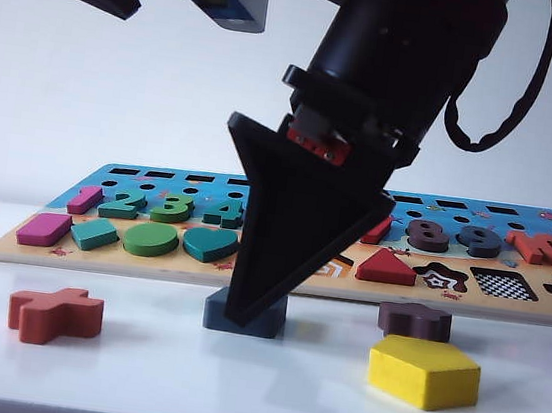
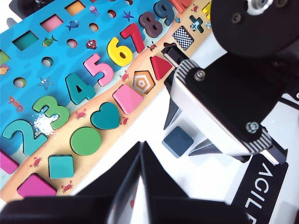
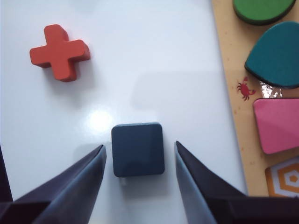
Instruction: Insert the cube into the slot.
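Yellow pentagon block (image 1: pixel 424 372) sits near the table's front edge. Right gripper (image 3: pixel 139 154) straddles the flat navy cube (image 3: pixel 138 149), jaws released. Left gripper (image 2: pixel 140 154) hovers clenched. Checkerboard slot (image 1: pixel 504 285) lies unfilled in the wooden board (image 1: pixel 98 261).

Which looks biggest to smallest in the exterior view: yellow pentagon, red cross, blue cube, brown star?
1. Yellow pentagon, though it lies nearest the camera.
2. Red cross.
3. Blue cube and brown star: unsure, since the right end effector hides part of the cube.

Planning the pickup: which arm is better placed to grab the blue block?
Right. The right gripper is open, fingers either side of the blue block. The left gripper is apart from it.
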